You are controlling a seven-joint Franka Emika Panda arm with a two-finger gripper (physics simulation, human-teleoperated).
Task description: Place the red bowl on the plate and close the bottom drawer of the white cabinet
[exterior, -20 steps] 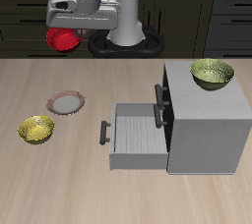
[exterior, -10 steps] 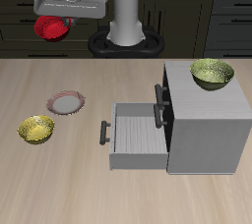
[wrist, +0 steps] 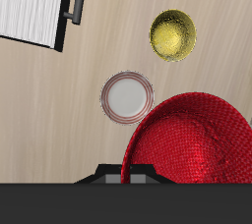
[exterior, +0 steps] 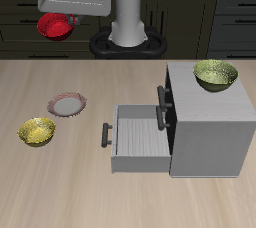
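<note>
glossy red bowl (exterior: pixel 56 26) held aloft, rimmed plate (exterior: pixel 67 104) flat on table, bottom drawer (exterior: pixel 137 137) pulled open

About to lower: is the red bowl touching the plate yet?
Apart. The exterior view shows the red bowl held high above the table, with the plate far below.

The end effector (exterior: pixel 58 14) carried the red bowl (exterior: pixel 56 27) sideways (and slightly higher) above the table's back
</note>
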